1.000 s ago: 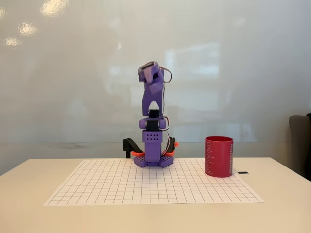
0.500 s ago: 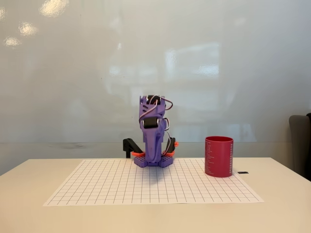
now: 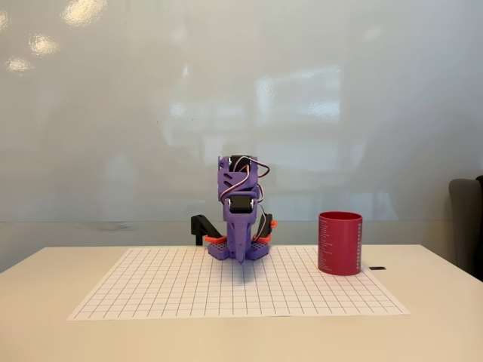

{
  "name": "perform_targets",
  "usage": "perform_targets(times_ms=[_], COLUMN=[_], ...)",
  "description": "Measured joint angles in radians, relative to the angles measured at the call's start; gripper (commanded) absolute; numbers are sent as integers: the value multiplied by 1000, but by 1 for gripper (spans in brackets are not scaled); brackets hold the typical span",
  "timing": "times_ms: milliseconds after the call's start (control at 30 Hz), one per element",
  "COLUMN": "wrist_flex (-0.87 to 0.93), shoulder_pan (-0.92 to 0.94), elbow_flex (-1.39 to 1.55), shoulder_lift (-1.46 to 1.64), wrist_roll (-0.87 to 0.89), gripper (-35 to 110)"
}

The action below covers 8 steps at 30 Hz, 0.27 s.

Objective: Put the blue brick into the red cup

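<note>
On the gridded sheet at the middle of the surface, the purple arm stood folded low over its own base, and the gripper pointed down at a slant with its tip close to the paper just in front of the base. The fingers read as one narrow point from this head-on angle; whether they were parted or pressed together could not be told, and nothing blue showed between them. The blue brick was not visible on the sheet. The red cup stood upright at the sheet's right edge, well apart from the arm, mouth up.

Judged from this pose, the arm looked folded in rest, the brick perhaps already in the cup; that could not be confirmed. If a pick was still in hand, the descent should be slow and vertical, and the arm should lift well above the cup's rim before swinging right.

Room was generous: bare grid lay between arm and cup, a small dark object sat just right of the cup, and the sheet's front edge was far off.
</note>
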Motion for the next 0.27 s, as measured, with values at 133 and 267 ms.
perform_targets(times_ms=[133, 267], wrist_flex=[0, 0], shoulder_pan=[0, 0], elbow_flex=[0, 0], shoulder_lift=[0, 0], wrist_roll=[-2, -2], gripper=[-1, -1])
